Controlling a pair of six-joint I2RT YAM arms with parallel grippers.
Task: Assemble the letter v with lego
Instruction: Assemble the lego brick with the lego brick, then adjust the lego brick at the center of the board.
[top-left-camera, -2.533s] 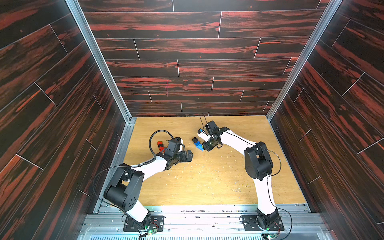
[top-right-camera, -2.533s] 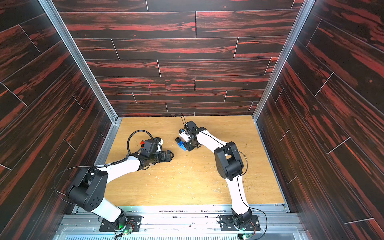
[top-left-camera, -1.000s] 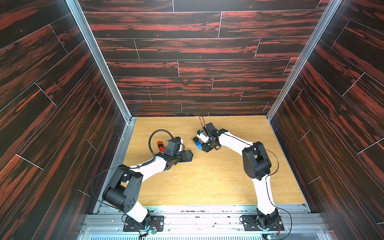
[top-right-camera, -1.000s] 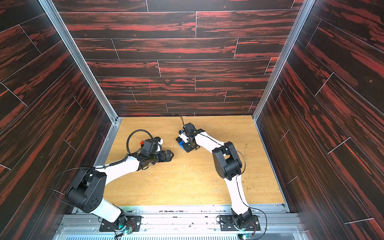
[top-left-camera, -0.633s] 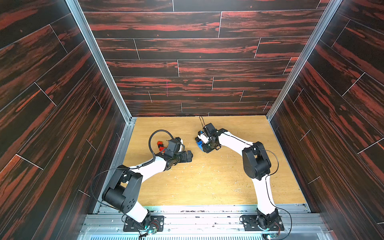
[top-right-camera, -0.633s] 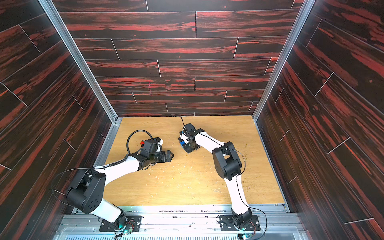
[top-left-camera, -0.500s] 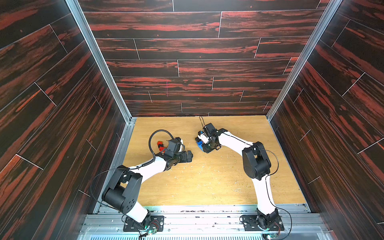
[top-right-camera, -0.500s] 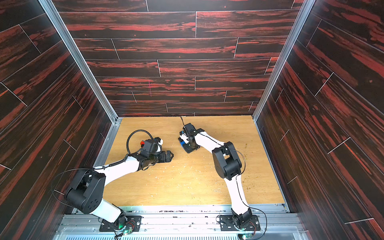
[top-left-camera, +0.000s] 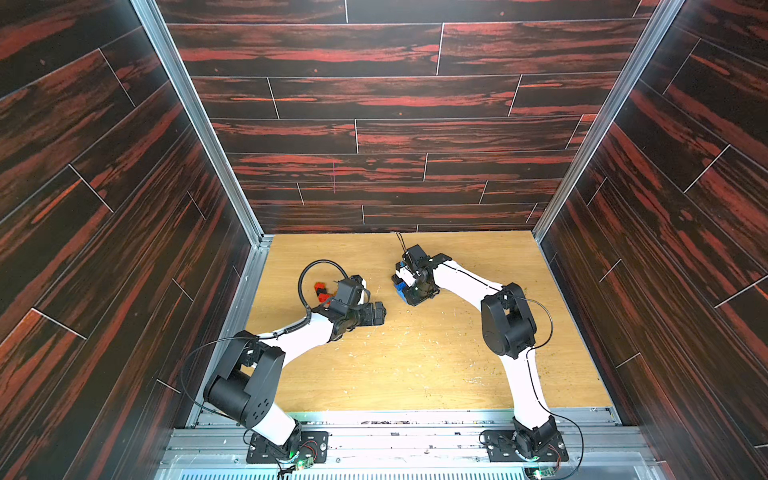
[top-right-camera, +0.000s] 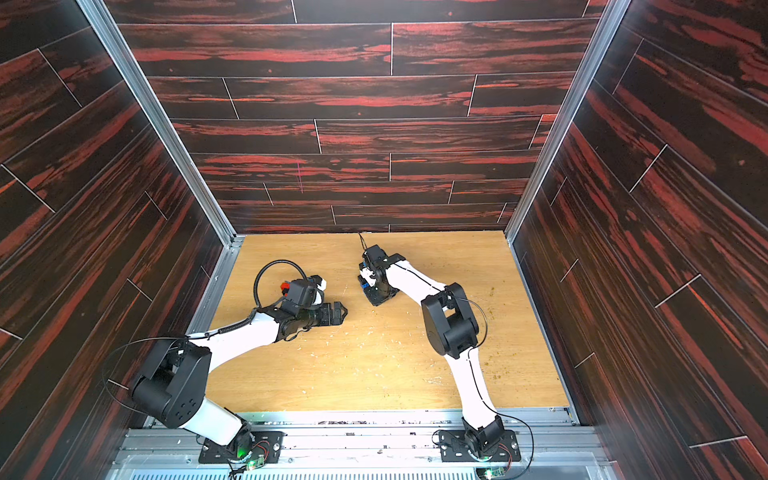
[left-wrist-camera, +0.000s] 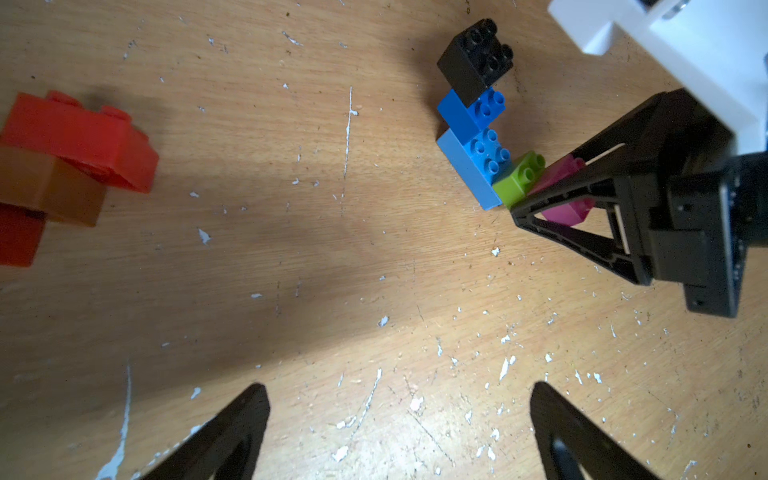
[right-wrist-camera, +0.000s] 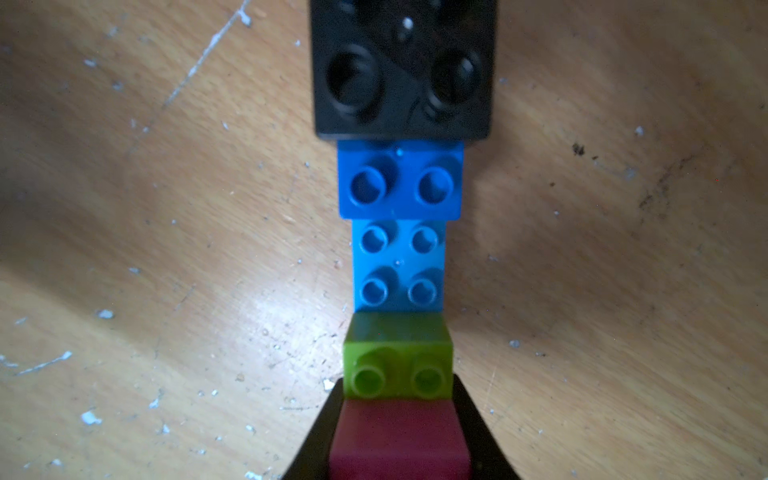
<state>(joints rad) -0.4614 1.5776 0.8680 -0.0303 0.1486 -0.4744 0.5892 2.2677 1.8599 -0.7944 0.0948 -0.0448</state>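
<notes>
Right hand: the right gripper (right-wrist-camera: 398, 419) is pinched tight on a pink brick (right-wrist-camera: 399, 444), with one finger against each side of it.
Row of bricks: the row runs straight out from those fingertips, each brick touching the next. First comes a green brick (right-wrist-camera: 398, 365), then a long light blue brick (right-wrist-camera: 399, 266), then a blue brick (right-wrist-camera: 400, 178). A black brick (right-wrist-camera: 403, 70) sits farthest out and highest.
Left hand: the left gripper (left-wrist-camera: 399, 390) is spread wide and holds nothing, above bare table (left-wrist-camera: 291, 270).
Row seen from the left hand: it lies ahead and off to one side, well apart from the left fingertips.
Loose bricks: a red brick (left-wrist-camera: 79, 137) sits on an orange-brown brick (left-wrist-camera: 54, 187). They are on the opposite side of the left gripper, beside its wrist.
Table surface: scuffed light wood with pale flecks.
</notes>
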